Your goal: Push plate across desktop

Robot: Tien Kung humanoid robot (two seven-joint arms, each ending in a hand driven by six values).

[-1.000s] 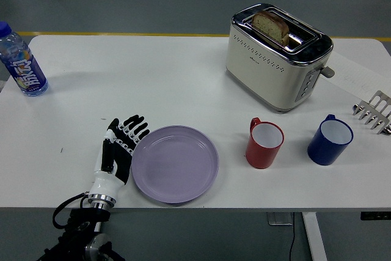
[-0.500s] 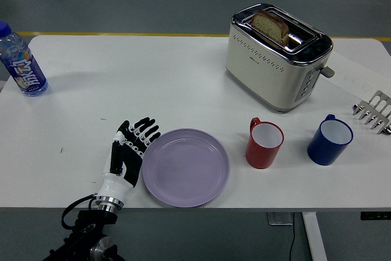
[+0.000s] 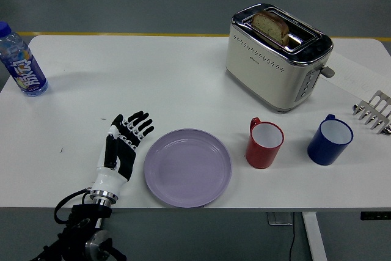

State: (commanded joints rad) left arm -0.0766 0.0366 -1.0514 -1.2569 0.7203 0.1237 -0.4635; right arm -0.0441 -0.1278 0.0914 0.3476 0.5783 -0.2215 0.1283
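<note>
Head view: left hand (image 3: pixel 122 146) lies low over the table (image 3: pixel 153 71) near its front edge, fingers extended and slightly fanned, holding nothing. A narrow strip of bare tabletop separates the fingertips from the plate (image 3: pixel 188 167), so no contact at this moment. Right hand not in view.

Plate: lilac, empty, flat on the table near the front edge, between the left hand and the red mug (image 3: pixel 264 143). Gap between plate rim and mug is small.

Judgement on the push: contact should go on the plate's left rim with the side of the fingers, low and level, so the plate slides rather than tips or spins. Push line should run through the plate's centre. If travel goes on rightward, the red mug is the first obstacle; risk of nudging it toward the blue mug (image 3: pixel 330 140). The front edge is close too, so any drift toward the robot could hang the rim over it.

Surface: white, smooth, looks low-friction. Also on it: toaster (image 3: pixel 278 56) with bread slice (image 3: pixel 270 26) in a slot, water bottle (image 3: pixel 21 62) far left, metal rack (image 3: pixel 374 112) at right edge.

Room: grey floor beyond the table, yellow floor line, cables at top right
</note>
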